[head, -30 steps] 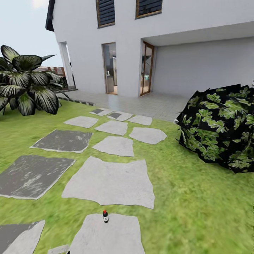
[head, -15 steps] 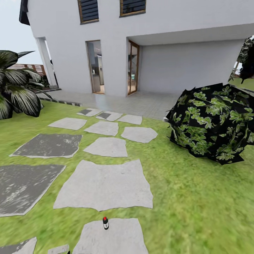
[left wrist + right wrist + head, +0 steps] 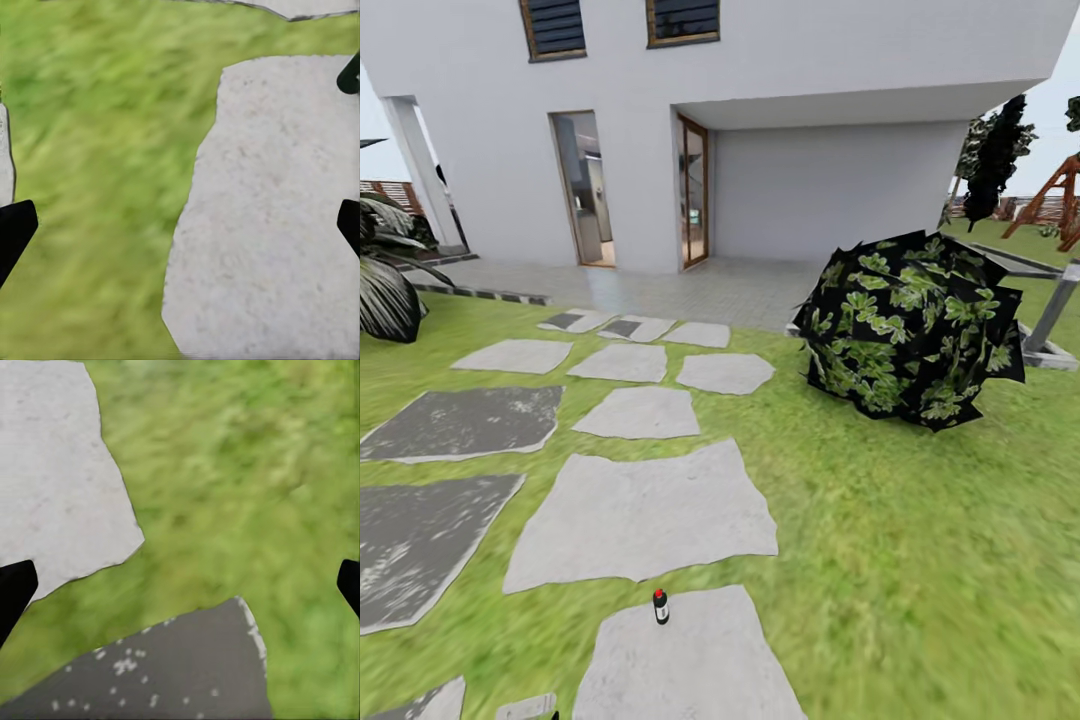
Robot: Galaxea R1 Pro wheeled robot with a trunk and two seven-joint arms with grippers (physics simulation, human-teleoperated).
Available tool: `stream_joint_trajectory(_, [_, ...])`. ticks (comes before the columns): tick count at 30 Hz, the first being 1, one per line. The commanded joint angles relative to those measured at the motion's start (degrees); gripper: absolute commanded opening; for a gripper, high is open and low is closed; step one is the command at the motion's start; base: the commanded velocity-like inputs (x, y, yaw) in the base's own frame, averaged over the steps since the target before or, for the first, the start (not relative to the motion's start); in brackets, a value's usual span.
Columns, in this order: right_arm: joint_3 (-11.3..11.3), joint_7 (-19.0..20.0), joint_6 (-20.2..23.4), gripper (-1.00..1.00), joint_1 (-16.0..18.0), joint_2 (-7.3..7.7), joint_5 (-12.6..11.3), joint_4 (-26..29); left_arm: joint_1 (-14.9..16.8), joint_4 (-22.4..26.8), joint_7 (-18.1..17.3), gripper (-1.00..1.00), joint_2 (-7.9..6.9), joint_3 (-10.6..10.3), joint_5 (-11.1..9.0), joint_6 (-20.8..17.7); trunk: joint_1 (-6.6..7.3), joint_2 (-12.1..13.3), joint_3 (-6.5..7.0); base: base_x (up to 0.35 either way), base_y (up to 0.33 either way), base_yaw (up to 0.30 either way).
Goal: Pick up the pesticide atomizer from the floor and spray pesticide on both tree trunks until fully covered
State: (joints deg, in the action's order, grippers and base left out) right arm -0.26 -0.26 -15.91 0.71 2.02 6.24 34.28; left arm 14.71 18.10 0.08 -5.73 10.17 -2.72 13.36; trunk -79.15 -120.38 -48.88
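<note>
A: The spray bottle [image 3: 660, 606] stands upright on a stepping stone's [image 3: 690, 660] edge, near the grass [image 3: 900, 560]; no trees nearby.

B: Left gripper [image 3: 180, 225] and right gripper [image 3: 180, 585] hang wide, empty; a clumsy reach could topple it.

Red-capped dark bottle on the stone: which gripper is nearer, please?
Probably left: its fingers hang over the red-capped dark bottle's pale stone; the right fingers hang over grass beside other stones.

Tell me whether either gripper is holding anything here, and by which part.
Nothing is held. The left gripper and right gripper are both open over bare ground. The small red-capped bottle stands untouched on a stepping stone.
</note>
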Motion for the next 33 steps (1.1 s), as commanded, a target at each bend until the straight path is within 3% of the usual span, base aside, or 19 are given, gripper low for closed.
stream_joint_trajectory(1, [0.0,0.0,0.0,1.0,0.0,0.0,0.0,0.0,-0.01,0.0,0.08,1.0,-0.02,0.01,0.0,0.0,0.0,0.0,0.0,-0.251,0.236,-0.268])
stream_joint_trajectory(13, [-0.06,-0.09,0.0,1.0,-0.01,-0.02,-0.2,0.64,0.03,0.18,0.25,1.0,0.32,-0.7,0.74,0.02,0.0,0.0,0.49,-0.204,0.188,-0.266])
stream_joint_trajectory(16, [-0.08,-1.82,0.12,1.0,0.08,0.01,-0.18,3.66,0.5,0.69,0.06,1.0,0.35,-0.72,1.3,-0.38,0.0,0.0,0.55,-0.027,0.024,-0.094])
stream_joint_trajectory(17, [-0.08,-3.51,0.26,1.0,0.65,0.01,-0.15,6.1,0.92,1.41,0.22,1.0,0.5,-0.76,2.34,-0.51,0.0,0.0,0.55,-0.008,0.008,-0.029])
stream_joint_trajectory(21, [-0.09,-7.65,1.96,1.0,6.6,0.06,-0.03,11.3,7.37,4.55,0.45,1.0,0.75,-0.98,8.65,-1.06,0.0,0.0,0.56,-0.003,0.003,-0.011])
stream_joint_trajectory(22, [-0.09,-8.37,3.65,1.0,9.77,0.07,-0.02,11.87,10.15,4.91,0.49,1.0,0.9,-0.99,10.87,-1.43,0.0,0.0,0.56,-0.001,0.001,-0.002])
stream_joint_trajectory(24, [-0.09,-8.86,7.19,1.0,14.36,0.08,-0.01,12.23,13.52,5.17,0.54,1.0,1.0,-0.97,13.17,-3.47,0.0,0.0,0.56,0.0,0.0,-0.001])
stream_joint_trajectory(26, [-0.09,-9.08,11.1,1.0,18.74,0.09,-0.02,12.41,16.31,5.29,0.53,1.0,1.04,-0.96,14.23,-7.16,0.0,0.0,0.56,0.0,0.0,0.0])
stream_joint_trajectory(30, [-0.09,-9.09,14.63,1.0,25.01,0.09,-0.14,12.33,18.94,5.35,0.23,1.0,1.0,-0.91,14.74,-10.47,0.0,0.0,0.56,0.0,0.0,0.0])
stream_joint_trajectory(33, [0.07,-8.91,15.25,1.0,26.92,0.06,-0.24,12.49,19.17,5.57,0.02,1.0,0.89,-0.99,14.84,-11.04,0.0,0.0,0.56,0.0,0.0,0.0])
